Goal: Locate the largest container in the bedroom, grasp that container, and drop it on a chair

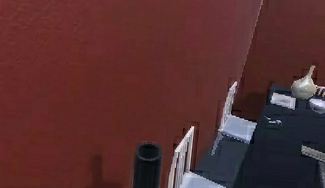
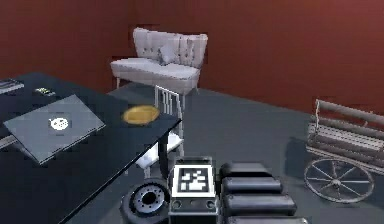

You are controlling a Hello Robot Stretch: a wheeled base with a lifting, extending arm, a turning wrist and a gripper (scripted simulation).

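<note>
Search step. Vase [image 1: 305, 84] and bowl [image 1: 320, 104] sit at the table's [image 1: 284, 165] far edge, with a chair [image 1: 230, 119] alongside. Looks like a dining area, so the bedroom container remains unlocated. End effector [image 2: 148, 203] sits low, and I cannot tell whether it holds anything. Judgement: turn from the red wall [image 1: 94, 55] and drive on slowly, scanning.

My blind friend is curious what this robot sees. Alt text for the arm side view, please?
At the left, a dark table holds an open grey laptop and a round orange object, with a white chair tucked at its end. Beyond, a pale tufted sofa stands by a red wall; a wooden cart stands at the right.
</note>
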